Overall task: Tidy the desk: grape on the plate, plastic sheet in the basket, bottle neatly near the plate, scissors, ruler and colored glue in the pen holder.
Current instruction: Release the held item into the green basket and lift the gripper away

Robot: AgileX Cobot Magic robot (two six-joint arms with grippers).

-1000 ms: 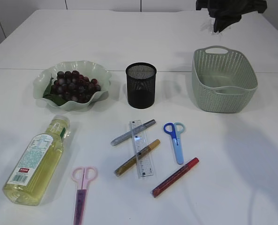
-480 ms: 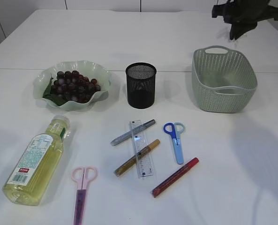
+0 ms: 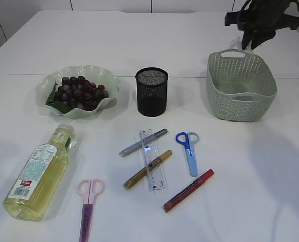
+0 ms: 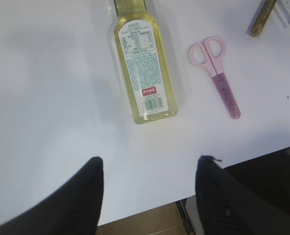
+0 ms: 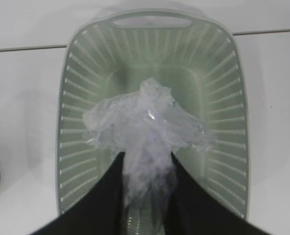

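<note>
Plastic sheet (image 5: 145,122), crumpled and clear, hangs between the fingers of the right hand (image 5: 145,178), which is opening to let it go and hovers directly above the basket (image 5: 223,98); in the exterior view that hand (image 3: 250,43) sits over the basket's (image 3: 240,93) far rim, by the handle. Taking the pen holder (image 3: 151,92) as the landmark: the basket stands well to its right, and the plate (image 3: 101,75) with the grapes (image 3: 78,93) already on it stands to its left. In front of the pen holder lie a silver glue pen (image 3: 141,142), a clear ruler (image 3: 153,160) and a gold glue pen (image 3: 146,169), the ruler crossing over both pens. Just right of those are the blue scissors (image 3: 188,150), and further front-right a red glue pen (image 3: 188,190). Front-left of the pen holder, well apart from it, lie the pink scissors (image 3: 87,206) and, further left, the bottle (image 3: 38,174) on its side with its cap towards the plate. Left hand (image 4: 149,196) is released, its fingers spread wide and holding nothing, hovering above the near edge of the white surface (image 4: 47,98), with the bottle (image 4: 144,73) and pink scissors (image 4: 217,73) lying beyond its tips.
</note>
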